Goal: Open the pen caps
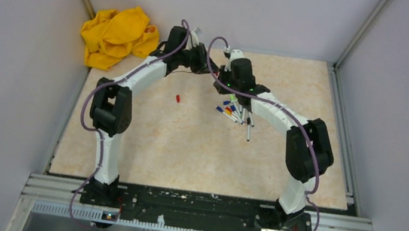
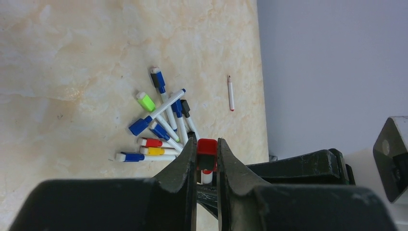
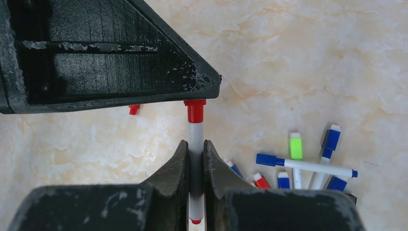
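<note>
While both arms meet in the air over the far part of the table [image 1: 144,143], 1 pen is stretched between them. The right claw [image 3: 195,143] is pinched narrow on the smooth white barrel [image 3: 195,131]. The left claw [image 2: 206,142] is clamped narrow on its red cap [image 3: 195,110], a short, squared plastic sleeve. The pen's long axis runs straight from claw to claw, cap end toward the left arm, so pulling apart along that line should free it. Below lie fanned pens [image 2: 161,127] capped in blue, red, yellow and green, 1 loose red cap [image 3: 134,109] well apart from them, and a crumpled yellow cloth [image 1: 118,35].
</note>
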